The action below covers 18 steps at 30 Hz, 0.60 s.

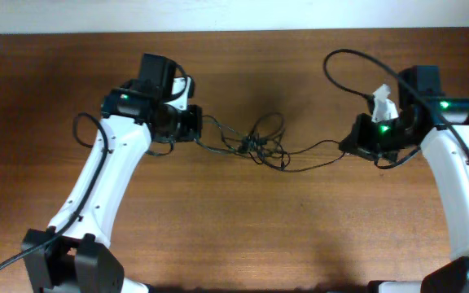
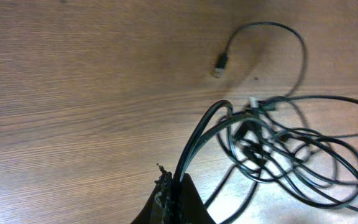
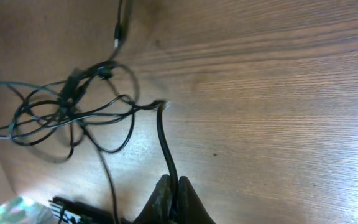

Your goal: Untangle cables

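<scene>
Near me, left gripper: jaws pinched tight on two strands of cables. Right gripper: jaws pinched tight on one strand. Further out I see strands run from both sides into knot at middle of table, between arms, loops spilling around it. Farthest in left wrist view, loose plug hanging above wood, apart from knot.
</scene>
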Tool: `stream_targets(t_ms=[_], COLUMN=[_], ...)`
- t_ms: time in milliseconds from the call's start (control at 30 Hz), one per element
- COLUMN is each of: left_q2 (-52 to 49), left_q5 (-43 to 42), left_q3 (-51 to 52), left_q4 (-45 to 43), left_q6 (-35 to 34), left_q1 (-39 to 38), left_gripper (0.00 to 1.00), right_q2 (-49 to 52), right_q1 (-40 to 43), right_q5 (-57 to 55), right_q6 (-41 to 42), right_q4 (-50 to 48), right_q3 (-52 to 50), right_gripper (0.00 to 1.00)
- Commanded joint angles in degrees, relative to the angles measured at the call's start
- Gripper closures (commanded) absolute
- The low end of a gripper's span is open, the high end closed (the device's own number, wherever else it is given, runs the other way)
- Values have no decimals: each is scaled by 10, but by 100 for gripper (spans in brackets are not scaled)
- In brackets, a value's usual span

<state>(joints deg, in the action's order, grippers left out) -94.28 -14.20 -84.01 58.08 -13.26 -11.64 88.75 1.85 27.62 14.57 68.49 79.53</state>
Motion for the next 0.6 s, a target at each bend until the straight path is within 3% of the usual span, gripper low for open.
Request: stream_targets(t_ms=[0,133,267,433,500,533,567], left_q2=[7,-3,-29,-35,-35,-35,-35], left_q5=[-4,-4,-4,-4,-4,-4,-4], left_q3=[-2,-2,-2,-2,-2,-2,-2], left_q4=[-5,-8,-10,-34,-39,-42,-48], left_q6=[1,1,1,0,0,1,1], left_q1=[-30,-57,-66,-66,-66,-66,-66], left_gripper=[100,99,90,50,37,30,23], right_q2=[-13,-12,-12,-2,1,1,1], right_q1=[-24,-26,-26,-26,-26,-26,-26], right_q5=[-15,-15,-15,-20,-28,-28,-28], right_q6=[-6,-6,-2,13,13,13,13], right_q4=[-9,-10,-14,-26,-27,-30,-30], right_q3=[13,13,13,13,13,13,13], right_gripper=[96,96,96,95,82,49,23])
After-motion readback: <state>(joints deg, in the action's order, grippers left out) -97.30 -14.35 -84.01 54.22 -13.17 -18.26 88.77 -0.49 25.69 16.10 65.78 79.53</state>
